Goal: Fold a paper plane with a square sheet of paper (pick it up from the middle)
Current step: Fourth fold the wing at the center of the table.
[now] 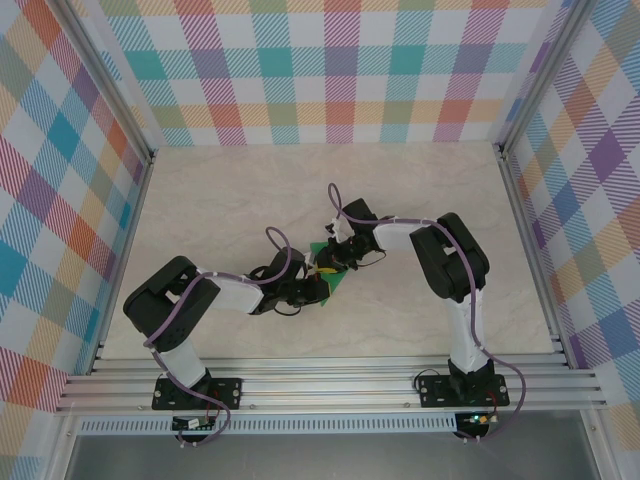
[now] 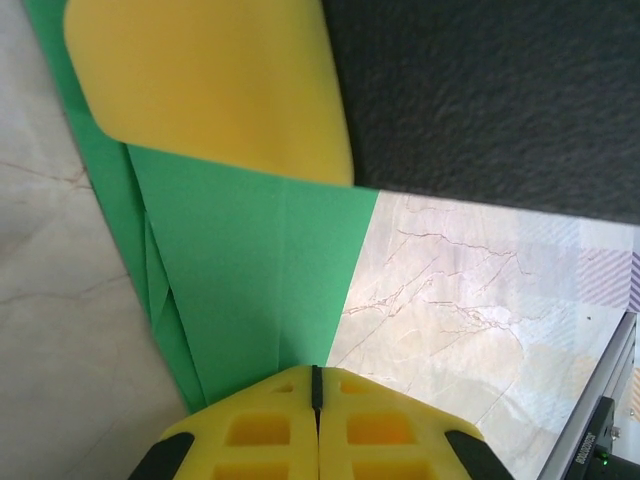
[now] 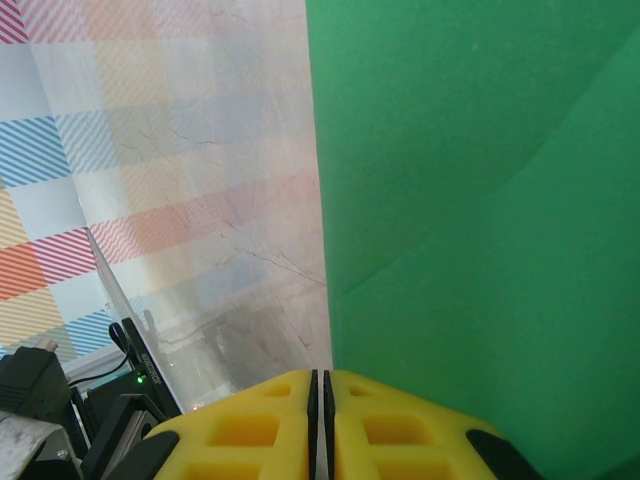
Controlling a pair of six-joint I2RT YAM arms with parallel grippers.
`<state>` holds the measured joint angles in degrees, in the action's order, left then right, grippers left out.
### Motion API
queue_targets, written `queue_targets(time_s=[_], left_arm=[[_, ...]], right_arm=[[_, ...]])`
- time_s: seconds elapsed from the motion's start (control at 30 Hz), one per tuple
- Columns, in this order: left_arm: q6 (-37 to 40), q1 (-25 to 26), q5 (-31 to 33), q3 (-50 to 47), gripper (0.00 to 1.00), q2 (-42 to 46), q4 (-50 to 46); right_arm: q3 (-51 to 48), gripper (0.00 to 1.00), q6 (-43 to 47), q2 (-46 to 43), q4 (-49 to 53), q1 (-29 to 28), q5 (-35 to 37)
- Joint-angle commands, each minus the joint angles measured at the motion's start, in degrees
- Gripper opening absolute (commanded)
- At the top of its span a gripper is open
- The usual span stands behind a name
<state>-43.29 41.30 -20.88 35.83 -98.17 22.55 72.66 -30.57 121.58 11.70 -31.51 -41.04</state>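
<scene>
The green sheet of paper (image 1: 336, 283) lies partly folded in the middle of the table, between the two arms. In the left wrist view the paper (image 2: 250, 260) lies flat with layered folds along its left side. My left gripper (image 2: 317, 385) is shut, its yellow tips resting at the paper's near edge. One yellow finger of the right gripper (image 2: 215, 85) rests on the paper's far end. In the right wrist view the paper (image 3: 480, 200) covers the right half, showing a crease. My right gripper (image 3: 321, 385) is shut, tips at the paper's straight left edge. No paper shows between either pair of jaws.
Both arms meet over the marble-look table (image 1: 250, 190), the left gripper (image 1: 316, 287) near and the right gripper (image 1: 336, 258) far. Checked walls with aluminium posts (image 1: 520, 190) close three sides. The right arm's dark body (image 2: 480, 90) hangs above the paper's far end.
</scene>
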Motion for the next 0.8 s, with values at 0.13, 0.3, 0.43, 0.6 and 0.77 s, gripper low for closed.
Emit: queue_targets(time_s=[0.13,0.3,0.43,0.6,0.77], left_arm=[[-1.4,2.9,-3.8,-3.7,0.06,-0.1,-5.6],[-4.1,4.4,-4.2,-6.0,0.06,-1.1,-1.0],[-4.6,5.2,-3.2,-7.1,0.06,-1.4,-1.2],[-3.9,6.0,-1.7,-6.7,0.06,-0.3,-5.6],[-2.5,6.6,-1.2,-5.4,0.06,0.2,-10.1]], right_arm=[[-0.9,0.13,1.1,3.4,4.5,0.0,5.1],[-1.0,0.13,1.0,3.4,4.3,0.0,5.1],[-1.0,0.13,0.9,3.4,4.3,0.0,5.2],[-0.9,0.13,1.0,3.3,4.7,0.0,5.4],[-0.8,0.13,1.0,3.4,4.7,0.1,5.6]])
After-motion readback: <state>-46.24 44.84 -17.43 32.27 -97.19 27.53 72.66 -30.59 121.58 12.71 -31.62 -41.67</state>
